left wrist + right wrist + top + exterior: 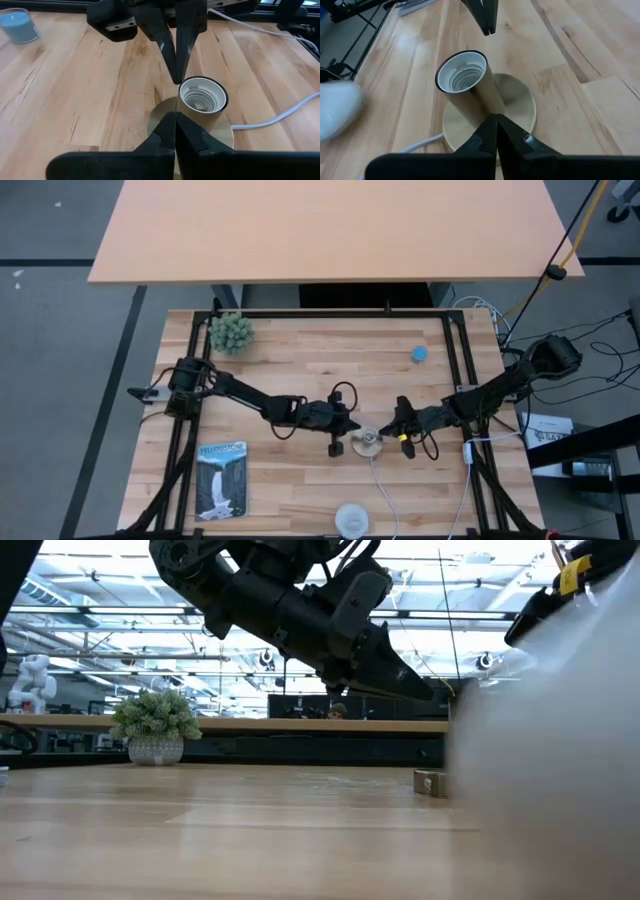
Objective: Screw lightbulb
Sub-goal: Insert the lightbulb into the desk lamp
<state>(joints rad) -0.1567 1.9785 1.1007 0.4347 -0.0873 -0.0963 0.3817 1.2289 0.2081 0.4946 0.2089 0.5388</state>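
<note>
1. While both arms meet at the centre of the high view, the left gripper (352,426) hangs with its jaws closed on nothing, just left of the socket (368,443).
2. The right gripper (397,423) sits just right of it, jaws likewise closed and empty.
3. The lightbulb (351,520) lies at the bottom centre, well apart from both.

Wooden table (300,370) with socket (367,443), lightbulb (351,520), plant (231,333), booklet (221,479), blue candle (420,353).
</note>
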